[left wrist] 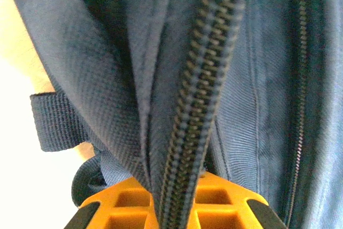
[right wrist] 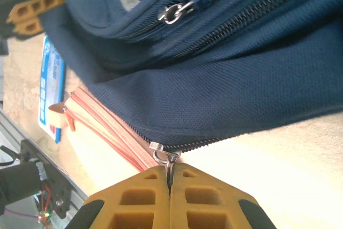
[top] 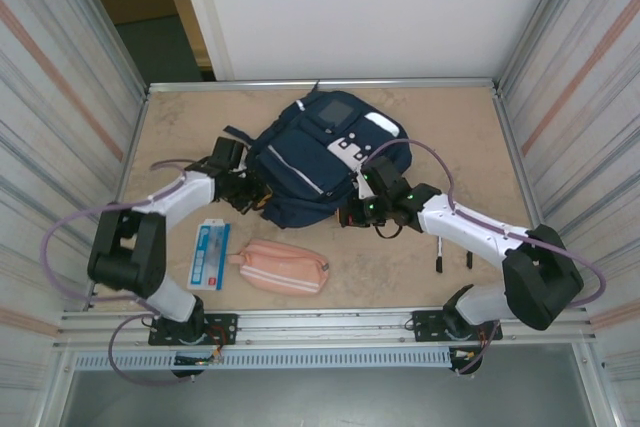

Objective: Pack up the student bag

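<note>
At desk (top: pixel 440 137) centre: student bag (top: pixel 320 162) lying front-up, pinched from both sides, probably the zip-opening step.
Use left gripper (left wrist: pixel 174 202), clamped on the zip tape (left wrist: pixel 201 105) at bag's left side, as anchor; drag right gripper (right wrist: pixel 170 183), closed tight on the zipper pull (right wrist: pixel 166 156) at near edge, along the track, low and slow. Avoid snagging pink pouch (top: pixel 283 267) close by.

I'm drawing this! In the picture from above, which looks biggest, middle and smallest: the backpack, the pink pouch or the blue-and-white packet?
1. backpack, by far the largest
2. pink pouch
3. blue-and-white packet, a little smaller than the pouch
</note>
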Controlling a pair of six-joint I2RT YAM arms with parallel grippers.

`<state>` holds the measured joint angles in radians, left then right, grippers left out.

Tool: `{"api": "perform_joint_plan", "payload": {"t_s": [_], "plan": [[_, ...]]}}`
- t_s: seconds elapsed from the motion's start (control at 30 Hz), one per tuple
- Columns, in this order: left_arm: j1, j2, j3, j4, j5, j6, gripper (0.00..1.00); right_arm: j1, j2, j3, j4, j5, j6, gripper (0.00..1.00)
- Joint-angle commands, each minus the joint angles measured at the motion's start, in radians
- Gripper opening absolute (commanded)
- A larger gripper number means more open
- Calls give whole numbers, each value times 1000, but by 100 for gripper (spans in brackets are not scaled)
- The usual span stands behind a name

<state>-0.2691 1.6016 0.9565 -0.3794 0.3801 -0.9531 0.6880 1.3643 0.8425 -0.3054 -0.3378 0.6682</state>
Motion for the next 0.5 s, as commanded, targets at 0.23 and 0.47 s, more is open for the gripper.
{"api": "perform_joint_plan", "payload": {"t_s": [0.23, 0.47], "plan": [[93, 69, 124, 50, 89, 110, 46, 68, 59, 129, -97, 16, -3, 0], [-121, -141, -99, 111, 48, -12, 69, 120, 142, 173, -7, -24, 10, 0]]}}
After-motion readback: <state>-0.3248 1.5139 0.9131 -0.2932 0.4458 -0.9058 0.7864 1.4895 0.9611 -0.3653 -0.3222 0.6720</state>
